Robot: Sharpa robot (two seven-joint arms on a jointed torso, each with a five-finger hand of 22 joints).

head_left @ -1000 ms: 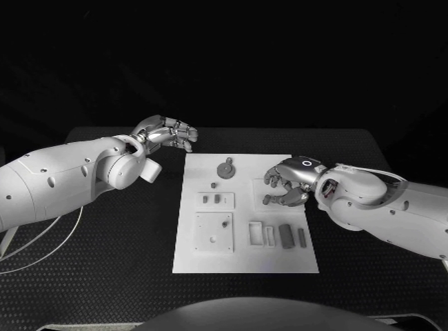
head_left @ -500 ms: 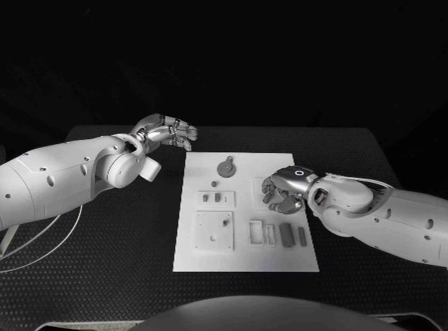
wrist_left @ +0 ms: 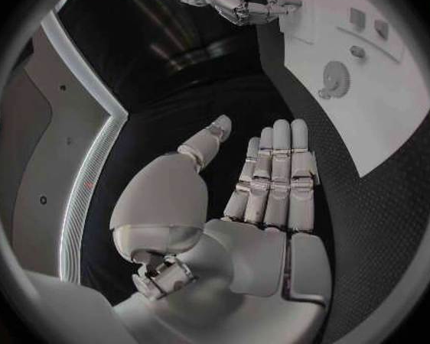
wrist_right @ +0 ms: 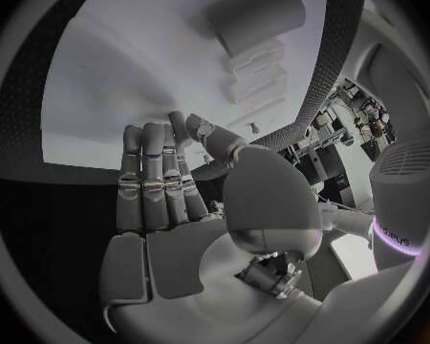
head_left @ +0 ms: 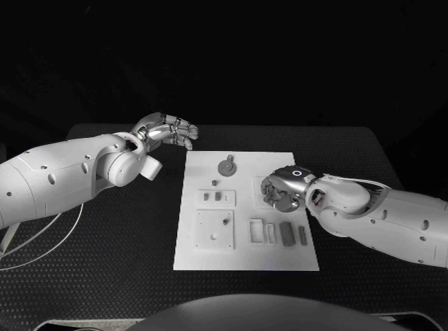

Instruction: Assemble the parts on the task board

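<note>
A: From the head camera, why does the right hand [head_left: 282, 191] hang over the task board [head_left: 246, 256]?

B: Probably to reach a part [head_left: 287, 233]; whether it grips anything, I cannot tell.

A: And the left wrist camera?

B: The left hand [wrist_left: 263, 199] hovers partly bent and empty, off the board.

A: Right wrist camera?

B: Curled fingers [wrist_right: 148, 183] above the board's white surface; a held piece isn't clear.
</note>
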